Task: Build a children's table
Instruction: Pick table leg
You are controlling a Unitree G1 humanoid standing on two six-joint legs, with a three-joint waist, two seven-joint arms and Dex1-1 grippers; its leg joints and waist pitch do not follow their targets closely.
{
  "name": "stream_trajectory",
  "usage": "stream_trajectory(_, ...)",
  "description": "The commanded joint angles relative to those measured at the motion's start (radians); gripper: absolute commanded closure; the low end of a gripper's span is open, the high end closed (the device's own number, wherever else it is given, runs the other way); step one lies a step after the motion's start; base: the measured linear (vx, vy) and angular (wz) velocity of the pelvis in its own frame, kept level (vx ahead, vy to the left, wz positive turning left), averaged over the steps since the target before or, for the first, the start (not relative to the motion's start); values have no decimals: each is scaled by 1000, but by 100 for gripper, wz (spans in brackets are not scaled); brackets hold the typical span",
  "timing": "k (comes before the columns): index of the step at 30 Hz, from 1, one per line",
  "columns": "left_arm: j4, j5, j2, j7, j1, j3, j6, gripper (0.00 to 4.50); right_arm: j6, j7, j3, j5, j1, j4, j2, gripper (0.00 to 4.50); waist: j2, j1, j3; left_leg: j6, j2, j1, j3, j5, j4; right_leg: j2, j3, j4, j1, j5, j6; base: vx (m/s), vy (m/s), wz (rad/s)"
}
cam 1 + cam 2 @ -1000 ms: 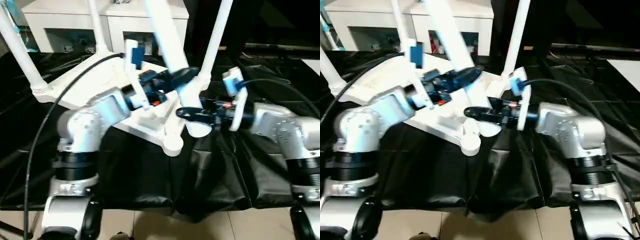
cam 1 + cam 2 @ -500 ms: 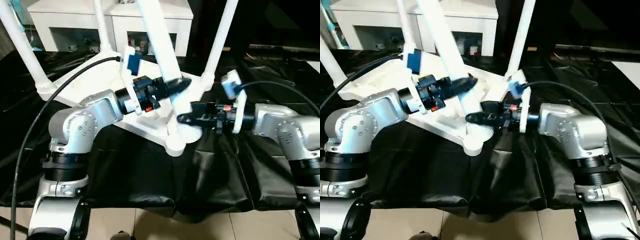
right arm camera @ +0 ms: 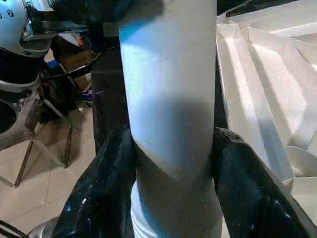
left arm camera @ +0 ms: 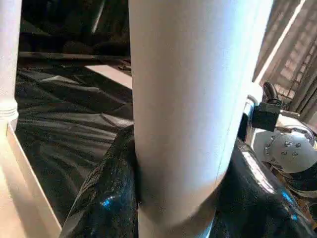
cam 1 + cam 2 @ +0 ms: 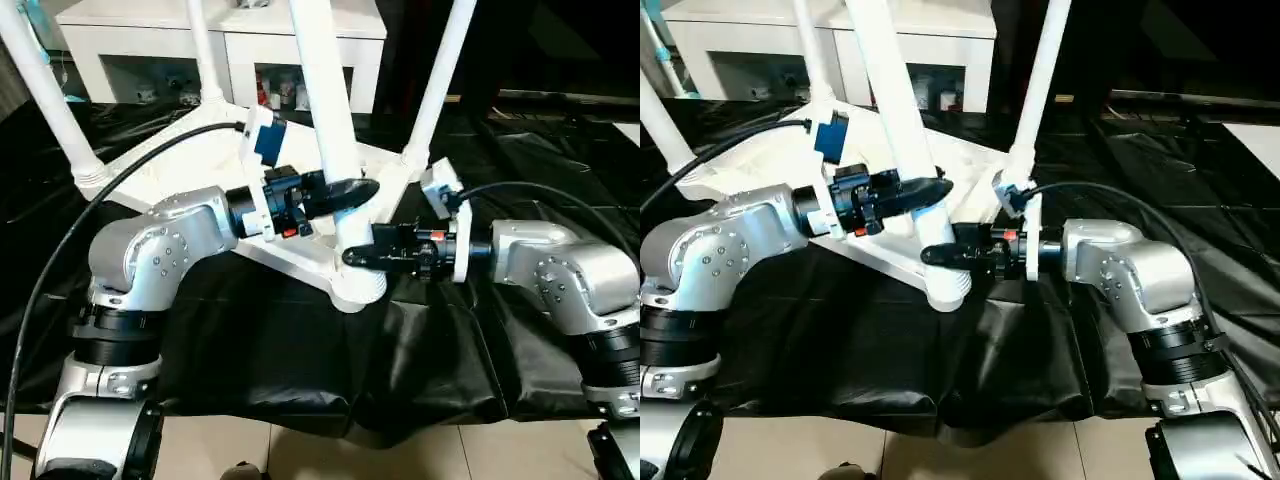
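Note:
The children's table top [image 5: 200,165] lies upside down on the black cloth, ribbed underside up. Three white legs [image 5: 440,70] stand in its far and side corner sockets. A fourth leg [image 5: 325,90] stands nearly upright in the near corner socket [image 5: 352,290]. My left gripper [image 5: 350,190] is shut on this leg a little above the socket; its fingers [image 4: 106,198] press both sides. Just below it, my right gripper [image 5: 358,256] comes in from the right and is shut on the same leg, fingers [image 3: 99,198] against both sides.
The black-draped table [image 5: 300,350] ends close in front of me, with tiled floor below. A white cabinet [image 5: 230,40] stands behind the work. A black cable [image 5: 60,260] loops from my left arm over the table top's left part.
My right gripper has slid left onto the near leg's lower end and closed on it. The leg has gone from tilted to nearly upright in its socket. My left gripper kept its hold.

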Motion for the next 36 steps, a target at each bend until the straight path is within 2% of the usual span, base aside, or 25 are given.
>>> stream_trajectory(1,-59,-57,-19,-64,-15,-19,2,260,-20,-40,16,-69,18,33,-13,259,-5,0,-76,14,36,17,-12,-122,-65,-55,45,-64,59,-93,-218,0,0,0)
stream_trajectory(4,-59,-53,-15,-71,-15,-23,0,260,-41,-51,19,-85,19,45,-4,259,-5,0,-76,14,35,17,-11,-127,-64,-55,45,-64,59,-102,-216,0,0,0)
stream_trajectory(5,-62,-50,-11,-79,-13,-28,-2,260,-32,-48,15,-74,18,49,3,204,-4,0,-76,15,35,17,-11,-127,-64,-55,45,-65,59,-105,-216,0,0,0)
stream_trajectory(6,-62,-50,-11,-79,-13,-28,-2,260,-32,-48,15,-74,18,49,3,191,-4,0,-76,15,35,17,-12,-127,-65,-55,45,-64,59,-104,-216,0,0,0)
stream_trajectory(11,-80,-38,11,-110,-1,-54,-7,260,-30,-60,14,-67,16,40,14,156,-5,0,-76,14,36,17,-12,-127,-65,-55,45,-64,59,-107,-214,0,0,0)
stream_trajectory(14,-81,-35,14,-112,0,-58,-10,260,-31,-58,13,-64,15,41,16,156,-4,-1,-76,13,36,17,-12,-126,-65,-54,45,-63,58,-101,-215,0,0,0)
stream_trajectory(16,-74,-34,11,-106,-1,-53,-14,260,-29,-51,10,-59,14,41,17,183,-5,0,-77,13,36,17,-12,-123,-65,-55,45,-62,60,-96,-217,0,0,0)
stream_trajectory(19,-67,-38,4,-101,-6,-44,-18,260,-22,-45,7,-50,17,38,17,194,-5,-1,-76,15,36,16,-11,-125,-65,-55,45,-63,60,-103,-214,0,0,0)
stream_trajectory(20,-66,-40,4,-102,-6,-42,-20,260,-20,-43,6,-48,18,35,18,221,-5,0,-77,14,36,16,-12,-123,-65,-55,45,-63,60,-103,-214,0,0,0)
stream_trajectory(26,-55,-37,-5,-92,-13,-36,-36,260,-19,-30,-2,-30,25,29,24,254,-5,1,-77,17,35,16,-11,-119,-64,-55,45,-62,60,-95,-216,0,0,0)
stream_trajectory(33,-42,-6,-9,-79,-16,-36,-59,260,-43,-74,-23,-44,19,55,42,260,-4,0,-78,14,35,16,-12,-123,-64,-55,44,-62,60,-96,-216,0,0,0)
stream_trajectory(34,-30,6,-14,-53,-22,-30,-60,204,-56,-89,-29,-49,17,62,49,260,-2,0,-78,15,36,17,-12,-121,-64,-54,45,-61,59,-88,-218,0,0,0)
stream_trajectory(35,20,12,-46,29,-47,15,-62,190,-81,-133,-45,-65,10,80,65,261,-1,-1,-77,14,34,16,-11,-120,-63,-53,45,-62,58,-83,-221,0,0,0)
stream_trajectory(36,30,11,-52,41,-52,25,-65,190,-93,-150,-51,-72,6,87,72,261,-2,-1,-77,10,34,16,-11,-123,-63,-54,45,-63,58,-86,-222,0,0,0)
